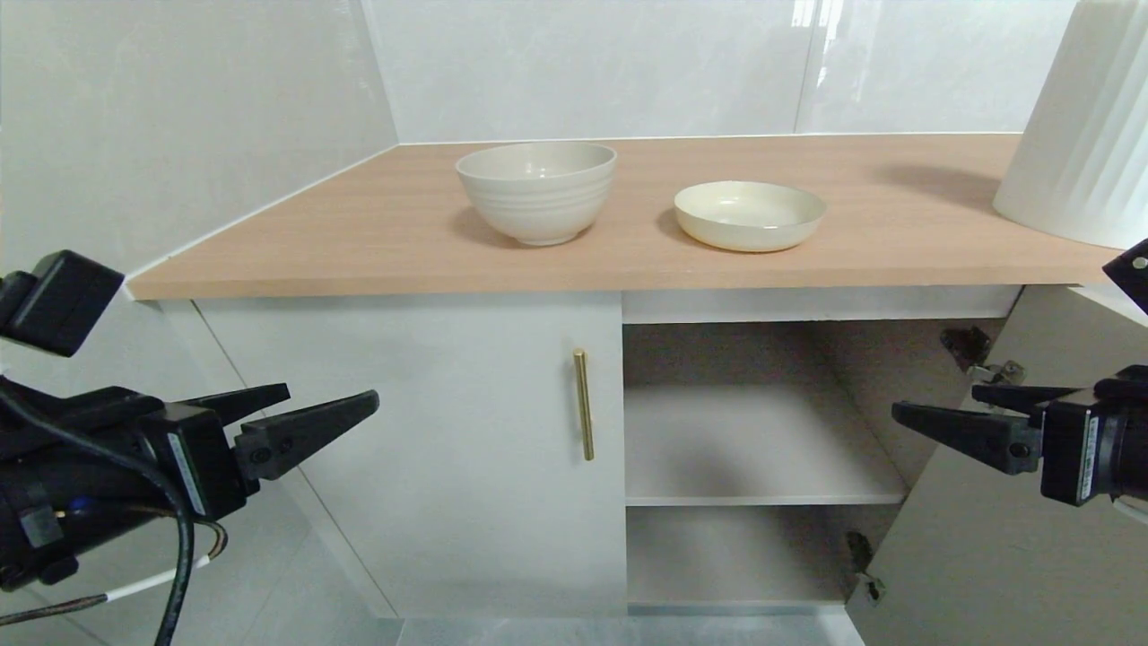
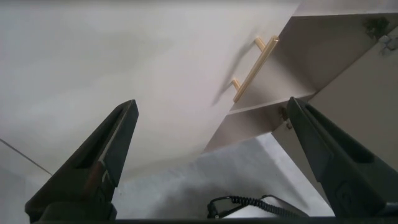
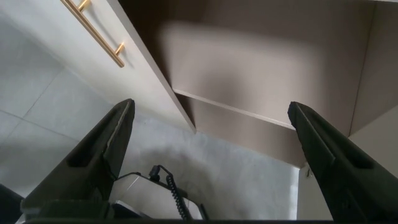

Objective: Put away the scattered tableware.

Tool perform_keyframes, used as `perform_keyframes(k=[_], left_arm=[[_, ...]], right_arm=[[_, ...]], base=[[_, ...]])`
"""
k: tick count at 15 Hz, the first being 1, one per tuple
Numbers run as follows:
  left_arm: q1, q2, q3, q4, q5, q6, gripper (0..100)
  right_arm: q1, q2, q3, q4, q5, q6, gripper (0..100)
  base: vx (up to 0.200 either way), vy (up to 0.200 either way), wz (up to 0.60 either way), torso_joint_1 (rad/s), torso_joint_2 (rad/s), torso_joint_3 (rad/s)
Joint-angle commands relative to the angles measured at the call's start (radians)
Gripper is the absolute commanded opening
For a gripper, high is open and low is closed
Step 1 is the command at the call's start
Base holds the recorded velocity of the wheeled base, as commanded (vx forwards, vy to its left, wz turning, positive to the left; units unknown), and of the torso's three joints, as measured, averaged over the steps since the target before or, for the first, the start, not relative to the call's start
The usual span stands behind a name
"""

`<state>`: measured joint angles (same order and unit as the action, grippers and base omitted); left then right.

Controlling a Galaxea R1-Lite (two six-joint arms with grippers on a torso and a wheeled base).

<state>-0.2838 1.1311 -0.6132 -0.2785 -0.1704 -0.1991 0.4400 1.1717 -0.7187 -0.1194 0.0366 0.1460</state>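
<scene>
Deep ribbed bowl (image 1: 536,191) sits upper centre of the head view on the wood countertop (image 1: 341,247), upright. Shallow cream dish (image 1: 749,215) is just to its right, near but not touching. Both are back from the front edge. White ribbed object (image 1: 1081,126) is at upper right, on the same top, well apart from the dish. Below the counter, the cabinet's left door (image 1: 413,449) is shut, w/ a vertical gold handle (image 1: 584,404) at its right edge, mid frame. The right compartment is open, w/ one shelf (image 1: 758,449) across it, and its door (image 1: 987,556) is swung out at lower right w/ hinges showing. Left gripper (image 1: 332,397) is at lower left of frame, in front of the shut door, fingers spread wide, nothing between them. Its wrist view gives the same wide gap (image 2: 211,102), w/ the handle (image 2: 254,70) beyond. Right gripper (image 1: 935,400) is at right edge, mid height, level w/ the open compartment, also spread wide and holding nothing. Its wrist cam (image 3: 210,104) looks into the open compartment at the shelf (image 3: 236,109).
</scene>
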Motion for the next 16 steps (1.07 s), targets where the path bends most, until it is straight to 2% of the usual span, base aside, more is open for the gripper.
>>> perform_keyframes(k=[1, 5, 12, 14, 16], left_arm=[[0.000, 0.004, 0.001, -0.002, -0.001, 0.000, 100], [0.000, 0.004, 0.003, -0.001, -0.017, 0.000, 100], [0.000, 0.009, -0.003, 0.001, -0.020, 0.003, 100], [0.000, 0.064, -0.079, 0.013, -0.020, 0.004, 100], [0.002, 0.167, -0.201, 0.044, -0.018, 0.004, 100]], right_arm=[[0.000, 0.002, 0.001, -0.003, 0.000, 0.000, 100], [0.000, 0.005, 0.001, -0.002, 0.000, 0.000, 100], [0.000, 0.009, 0.010, -0.003, 0.003, -0.023, 100], [-0.017, 0.072, -0.044, -0.011, 0.002, -0.040, 100], [-0.040, 0.195, -0.165, -0.011, -0.001, -0.037, 100]], base=[[0.000, 0.000, 0.00, 0.027, -0.19, -0.173], [0.000, 0.000, 0.00, 0.089, -0.27, -0.292], [0.000, 0.000, 0.00, 0.141, -0.51, -0.301], [0.000, 0.000, 0.00, 0.178, -0.47, -0.293], [0.000, 0.000, 0.00, 0.195, -0.48, -0.290]])
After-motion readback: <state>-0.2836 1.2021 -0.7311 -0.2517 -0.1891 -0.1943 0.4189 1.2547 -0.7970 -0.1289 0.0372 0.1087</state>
